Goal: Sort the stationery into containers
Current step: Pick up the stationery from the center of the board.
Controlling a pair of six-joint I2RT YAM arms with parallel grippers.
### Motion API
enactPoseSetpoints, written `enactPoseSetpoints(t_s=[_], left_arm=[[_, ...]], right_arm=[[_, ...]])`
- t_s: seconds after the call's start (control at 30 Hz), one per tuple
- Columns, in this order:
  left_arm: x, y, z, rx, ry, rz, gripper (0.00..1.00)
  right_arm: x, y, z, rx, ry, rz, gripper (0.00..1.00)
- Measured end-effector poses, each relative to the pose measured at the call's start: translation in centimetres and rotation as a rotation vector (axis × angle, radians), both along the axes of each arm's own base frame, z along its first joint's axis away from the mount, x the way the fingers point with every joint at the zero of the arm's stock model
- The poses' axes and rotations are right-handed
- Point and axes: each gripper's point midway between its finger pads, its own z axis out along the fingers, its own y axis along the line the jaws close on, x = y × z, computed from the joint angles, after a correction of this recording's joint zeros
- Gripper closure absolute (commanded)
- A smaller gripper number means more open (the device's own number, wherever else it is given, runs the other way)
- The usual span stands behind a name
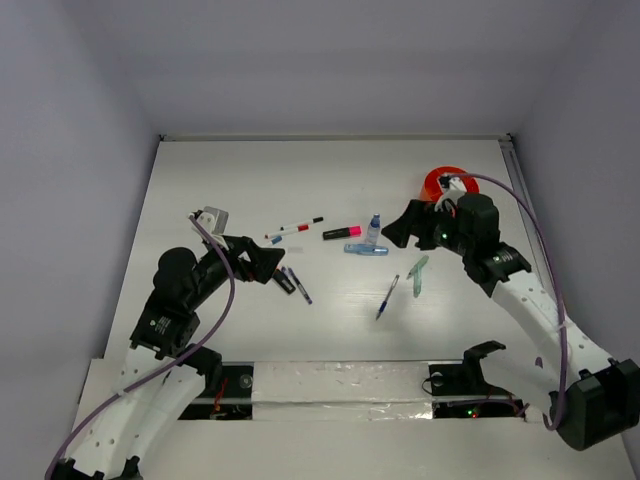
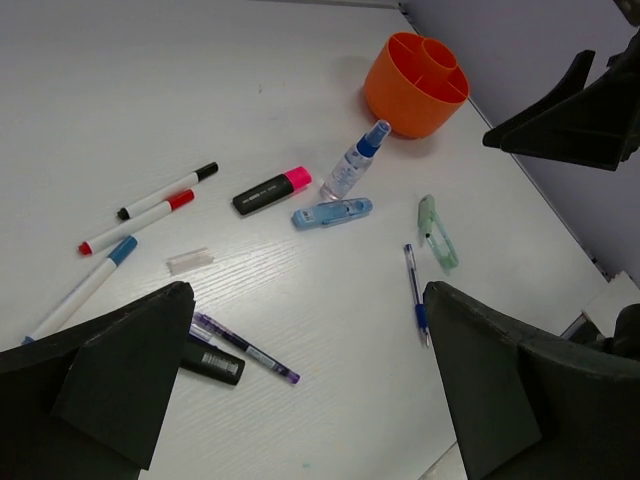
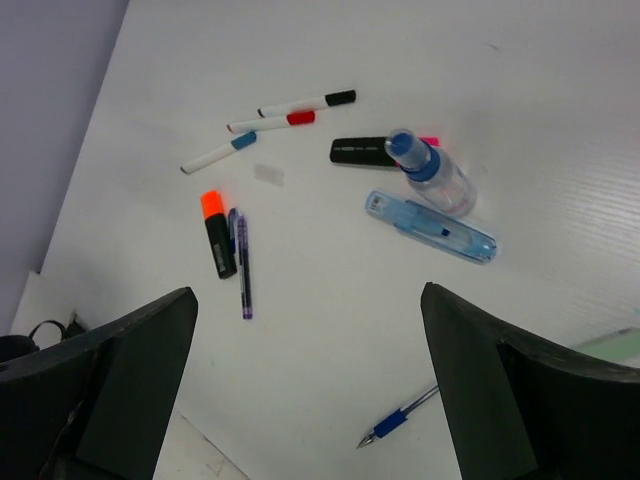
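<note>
Left gripper (image 1: 268, 264) and right gripper (image 1: 398, 230): both spread wide, empty, above the white table (image 1: 250, 180). Orange cup (image 2: 395, 105) upright, far right, just behind the right gripper. Black-pink highlighter (image 2: 270, 189) mid-table, long axis left-right, pink end toward the cup side. Blue pen (image 2: 414, 295) lying near-to-far, tip toward the arms. Purple pen (image 2: 245, 348) slanted beside the left gripper.

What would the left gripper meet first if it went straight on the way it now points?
The left gripper would probably meet the right gripper or its arm first, across the table; depth is unclear.
</note>
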Motion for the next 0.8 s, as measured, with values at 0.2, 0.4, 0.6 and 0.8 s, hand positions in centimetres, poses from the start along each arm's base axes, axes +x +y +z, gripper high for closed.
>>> enactPoseSetpoints(t_s=[0.2, 0.4, 0.6, 0.8], left_arm=[[-0.1, -0.2, -0.1, 0.002, 0.005, -0.014, 0.01], [0.0, -0.5, -0.6, 0.007, 0.023, -0.028, 0.01], [-0.1, -0.4, -0.4, 0.004, 0.017, -0.027, 0.01], [-0.2, -0.3, -0.2, 0.002, 0.008, -0.024, 0.01]], right_arm=[[1.9, 1.1, 2.3, -0.095, -0.079, -0.030, 0.00], [3.6, 2.6, 0.2, -0.247, -0.052, -0.056, 0.00], [4.9, 3.1, -2.4, -0.402, -0.014, -0.088, 0.00], [6.8, 2.1, -4.4, -0.505, 0.011, -0.150, 0.04]])
